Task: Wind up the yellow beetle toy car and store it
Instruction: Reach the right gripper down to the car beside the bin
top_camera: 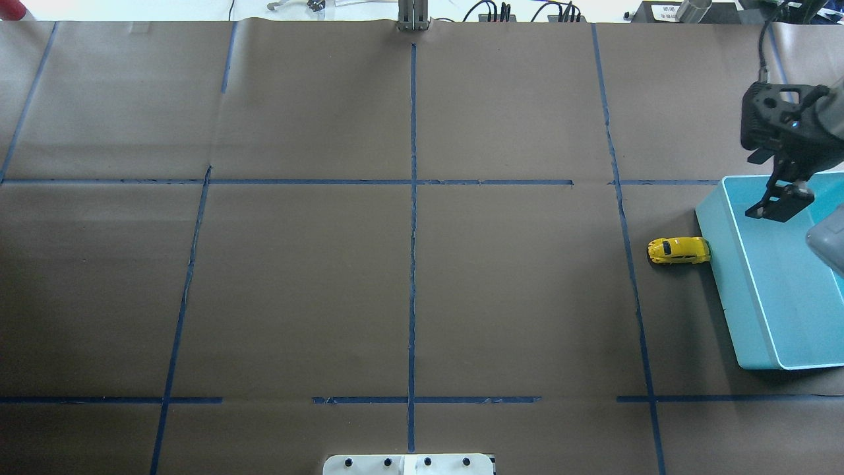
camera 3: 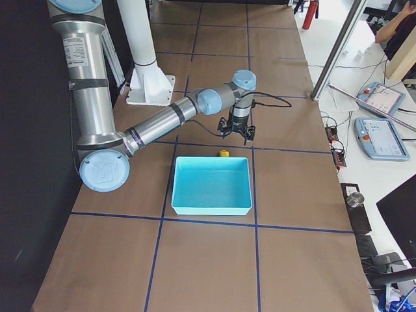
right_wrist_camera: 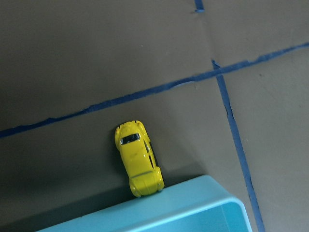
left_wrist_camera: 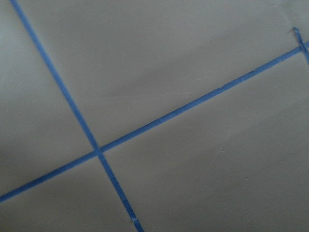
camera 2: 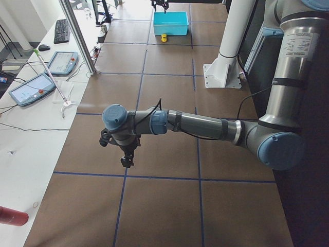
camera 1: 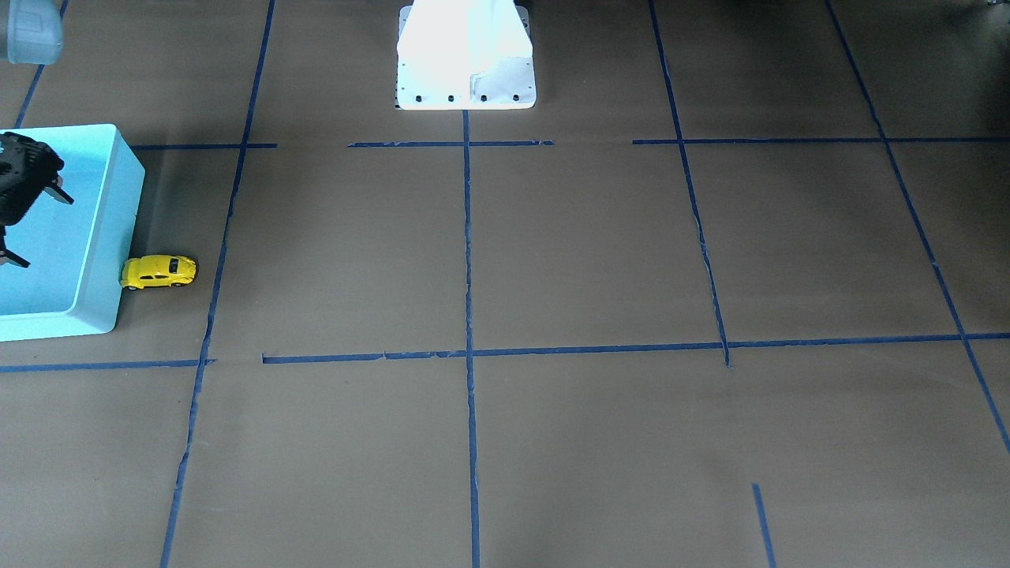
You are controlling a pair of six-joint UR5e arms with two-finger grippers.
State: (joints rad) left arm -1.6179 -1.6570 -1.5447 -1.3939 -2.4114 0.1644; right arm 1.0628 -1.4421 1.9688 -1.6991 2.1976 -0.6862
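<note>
The yellow beetle toy car (camera 1: 158, 270) stands on the brown table with one end touching the outer wall of the turquoise bin (camera 1: 118, 213). It also shows in the overhead view (top_camera: 679, 251) and in the right wrist view (right_wrist_camera: 137, 157), against the bin's edge (right_wrist_camera: 169, 208). My right gripper (camera 1: 35, 229) is open and empty. It hangs above the bin's interior, near the wall on the car's side (top_camera: 794, 214). My left gripper (camera 2: 126, 159) hangs high over the table far from the car. It shows only in the exterior left view, so I cannot tell whether it is open.
The bin (top_camera: 719, 277) has nothing in it. Blue tape lines (top_camera: 412, 231) divide the brown table into squares. The robot's white base (camera 1: 465, 63) stands at the middle of its side. Operator pendants (camera 3: 380, 136) lie on a side table.
</note>
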